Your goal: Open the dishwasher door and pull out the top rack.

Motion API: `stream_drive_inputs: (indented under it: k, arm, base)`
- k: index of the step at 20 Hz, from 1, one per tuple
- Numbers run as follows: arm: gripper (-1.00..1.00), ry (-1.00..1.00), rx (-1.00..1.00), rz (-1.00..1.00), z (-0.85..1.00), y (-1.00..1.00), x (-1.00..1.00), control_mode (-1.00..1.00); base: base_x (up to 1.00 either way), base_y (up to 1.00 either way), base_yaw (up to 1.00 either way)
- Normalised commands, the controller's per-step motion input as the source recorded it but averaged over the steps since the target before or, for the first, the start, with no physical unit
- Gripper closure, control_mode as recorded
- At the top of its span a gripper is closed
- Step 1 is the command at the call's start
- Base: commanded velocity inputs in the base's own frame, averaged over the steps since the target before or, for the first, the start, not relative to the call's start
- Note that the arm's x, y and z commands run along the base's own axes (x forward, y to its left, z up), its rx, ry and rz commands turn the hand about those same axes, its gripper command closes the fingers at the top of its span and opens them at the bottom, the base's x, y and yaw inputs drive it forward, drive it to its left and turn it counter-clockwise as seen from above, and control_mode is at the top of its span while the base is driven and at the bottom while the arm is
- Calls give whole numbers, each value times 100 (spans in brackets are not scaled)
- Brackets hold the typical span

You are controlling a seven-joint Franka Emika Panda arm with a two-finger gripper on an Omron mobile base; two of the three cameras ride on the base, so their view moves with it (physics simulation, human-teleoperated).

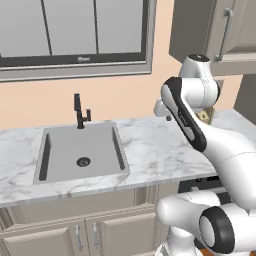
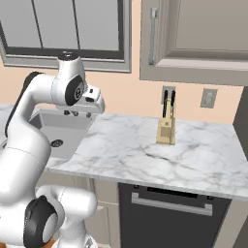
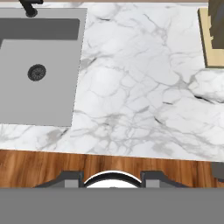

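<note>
a: what takes up most of the scene?

b: the marble counter (image 2: 145, 155), white with grey veins, running under a wide window (image 1: 75, 30). a beige upper cabinet (image 2: 203, 38) with a long vertical handle hangs to the right of the window.

a: and the arm?

b: the white arm (image 1: 200, 135) rises from the base and bends over the counter, between the sink (image 1: 80, 150) and the counter's right stretch. the gripper (image 2: 92, 102) hangs above the counter's left part, just beside the sink's right wall, touching nothing. its jaws are open with nothing between them.

a: where is the dishwasher door (image 2: 169, 218)?

b: below the counter front, to the right of the arm's base in the right base view. it is a dark panel standing upright and closed, with its grey bar handle (image 2: 172, 203) along the top edge. the gripper is well above it and off to its left.

a: what lies around?

b: beige lower cabinet doors (image 1: 75, 235) under the sink, a wood floor (image 3: 43, 168) seen from the hand view, a black faucet (image 1: 80, 112) at the sink's back edge, and a tan knife block (image 2: 166, 130) with dark handles standing upright near the back wall, above the dishwasher's place. a wall outlet (image 2: 208, 98) sits right of it.

a: anything in the way?

b: the counter's front edge overhangs the door's top; the handle sits just under it.
</note>
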Motion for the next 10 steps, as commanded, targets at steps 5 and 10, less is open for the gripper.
stream_drive_inputs:
  k: [5,10]
  arm:
    - [-100,0,0,0,0,0,0,100]
    - [-100,0,0,0,0,0,0,100]
  base:
    - [0,0,0]
    - [-19,-1,-7]
